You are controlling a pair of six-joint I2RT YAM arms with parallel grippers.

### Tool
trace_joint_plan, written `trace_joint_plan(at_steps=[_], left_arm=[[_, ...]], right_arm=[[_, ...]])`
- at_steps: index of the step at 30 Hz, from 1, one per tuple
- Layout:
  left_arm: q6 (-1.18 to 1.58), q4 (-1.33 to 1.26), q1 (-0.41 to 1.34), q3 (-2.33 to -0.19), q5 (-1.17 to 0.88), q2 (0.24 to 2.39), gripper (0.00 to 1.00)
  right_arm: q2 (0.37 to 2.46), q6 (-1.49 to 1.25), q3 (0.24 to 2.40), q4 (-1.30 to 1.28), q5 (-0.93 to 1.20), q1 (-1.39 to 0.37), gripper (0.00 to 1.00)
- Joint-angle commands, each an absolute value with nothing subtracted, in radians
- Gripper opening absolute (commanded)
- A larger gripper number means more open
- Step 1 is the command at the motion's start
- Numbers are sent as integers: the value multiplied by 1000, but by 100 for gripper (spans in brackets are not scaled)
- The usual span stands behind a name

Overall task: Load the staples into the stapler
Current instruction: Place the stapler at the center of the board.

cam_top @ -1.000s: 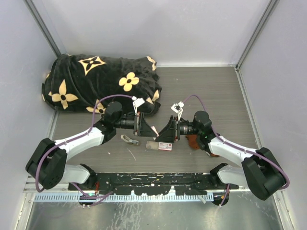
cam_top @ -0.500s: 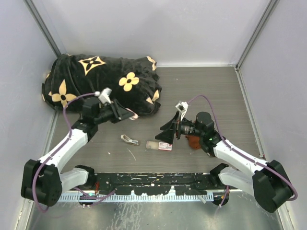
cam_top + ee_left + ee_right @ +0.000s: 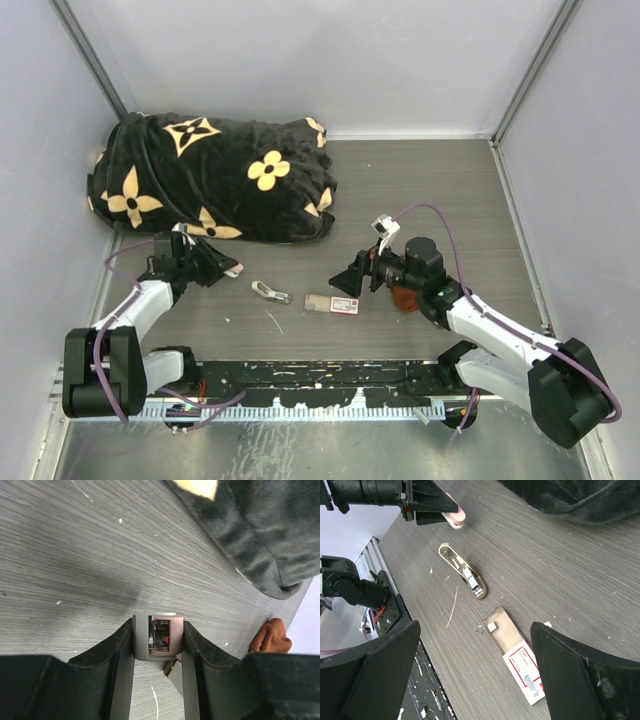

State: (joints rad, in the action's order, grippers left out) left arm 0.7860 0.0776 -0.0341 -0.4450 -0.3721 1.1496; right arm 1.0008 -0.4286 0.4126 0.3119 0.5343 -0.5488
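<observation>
So my left pincer (image 3: 158, 624) pinches the stapler (image 3: 160, 640) toward the left edge of the surface (image 3: 450, 200), right pincer (image 3: 350, 281) spread by the staples (image 3: 343, 305).

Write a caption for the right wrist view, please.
Open right claw above the staple box and metal stapler part; left claw holds the pink stapler body.

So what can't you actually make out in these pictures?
The stapler: the left wrist view shows only its end; the left jaws clamped on it hide the rest.
The staples: whether the grey tray holds a strip is too small to tell in the right wrist view.
The box: the print on its label is too small to read in any view.
The rust-brown cloth: in the top view it is mostly hidden behind the right arm.
</observation>
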Motion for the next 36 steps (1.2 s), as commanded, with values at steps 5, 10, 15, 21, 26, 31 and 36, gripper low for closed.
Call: trace_joint_plan(at_steps=[5,10,15,21,26,31,36], left_arm=[[736,34,-70,-454,-370,1179,53],[704,84,-94,-460,-356,1145,66],[624,210,-100,-493,-261,1045,84],[545,306,-10,-521,-248,853,84],[559,306,169,-528,-333,858,80],[540,308,312,-544,-310,941,80],[497,345,369,-582,-229,993,79]], right_arm=[[952,-413,393,336,484,-552,98],[936,-410,391,323,469,-551,98],[914,-398,392,294,441,-551,98],[898,-402,391,274,388,-552,97],[908,-443,387,296,342,-552,95],[918,-479,383,313,348,-552,95],[926,-498,373,324,373,-552,94]])
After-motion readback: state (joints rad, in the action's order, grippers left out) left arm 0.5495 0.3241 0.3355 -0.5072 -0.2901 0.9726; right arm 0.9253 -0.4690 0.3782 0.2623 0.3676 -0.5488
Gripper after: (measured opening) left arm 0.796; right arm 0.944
